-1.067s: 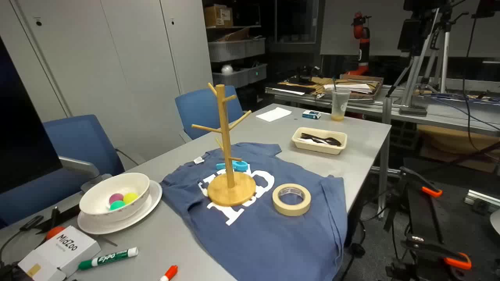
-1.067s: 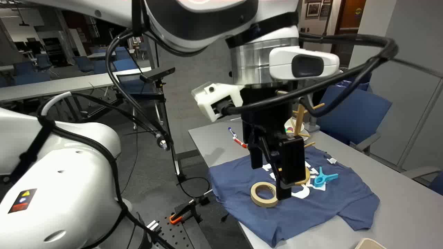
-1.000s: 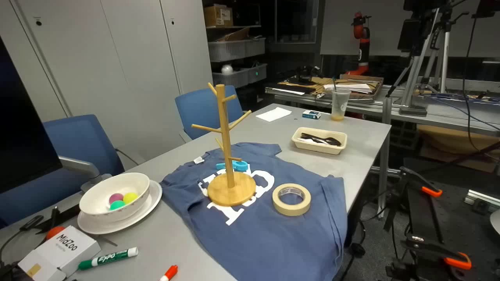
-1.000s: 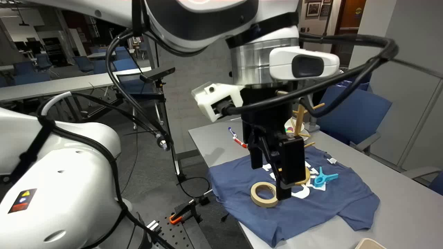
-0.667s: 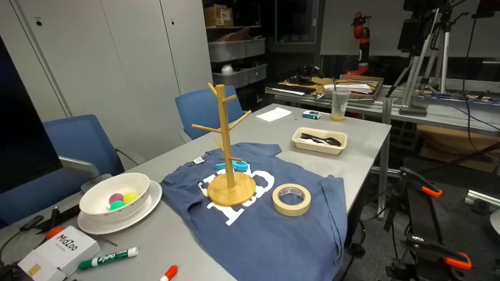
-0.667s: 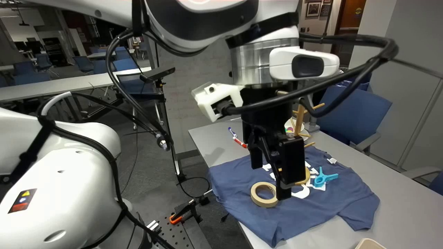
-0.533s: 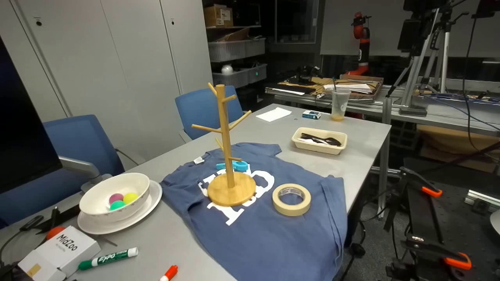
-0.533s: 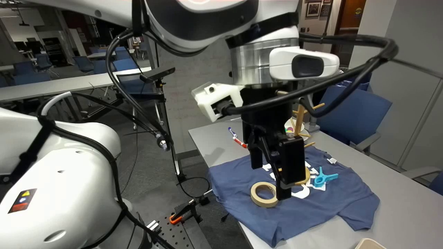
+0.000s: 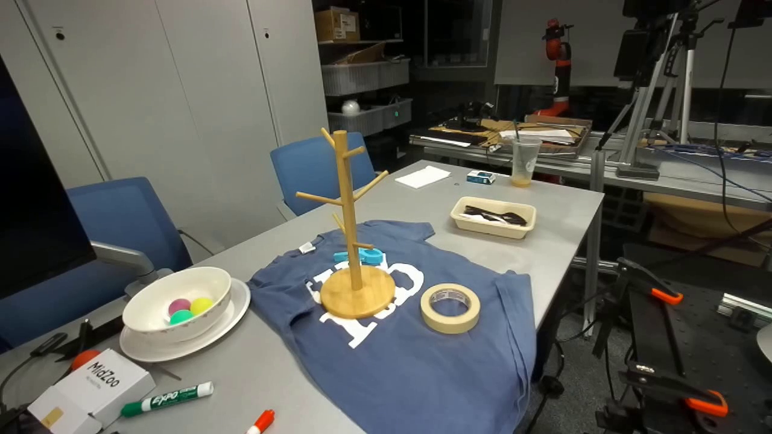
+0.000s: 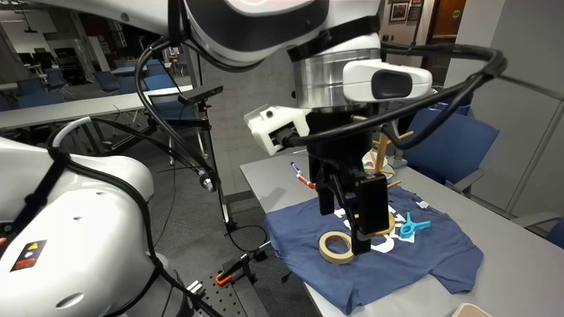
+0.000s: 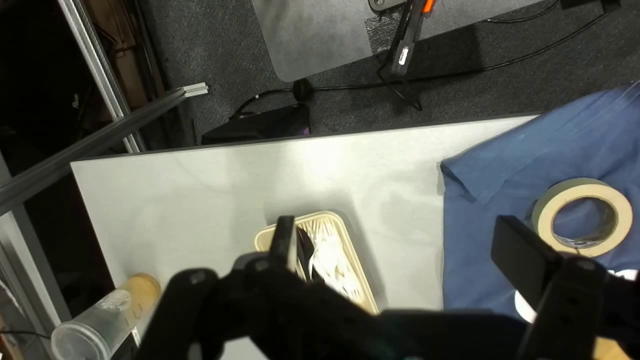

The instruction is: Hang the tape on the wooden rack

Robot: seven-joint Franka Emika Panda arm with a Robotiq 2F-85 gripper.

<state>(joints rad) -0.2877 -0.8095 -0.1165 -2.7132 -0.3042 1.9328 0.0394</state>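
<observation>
The tape (image 9: 450,326), a flat tan ring, lies on the blue shirt beside the wooden rack (image 9: 348,211). The tape also shows in an exterior view (image 10: 335,259) and at the right of the wrist view (image 11: 624,214). The rack stands upright on its round base with bare pegs; in an exterior view the rack (image 10: 381,154) is partly hidden behind my gripper (image 10: 345,230). In the wrist view my gripper (image 11: 397,220) is open and empty, its fingers wide apart. It hangs above the table, apart from the tape, which shows beyond the right finger (image 11: 522,260).
The blue shirt (image 9: 422,374) covers part of the table. A turquoise clamp (image 9: 371,257) lies behind the rack base. A cream tray (image 11: 357,264) of cutlery lies below the left finger. A white bowl (image 9: 208,313) with balls, a box (image 9: 102,386) and markers stand near the rack.
</observation>
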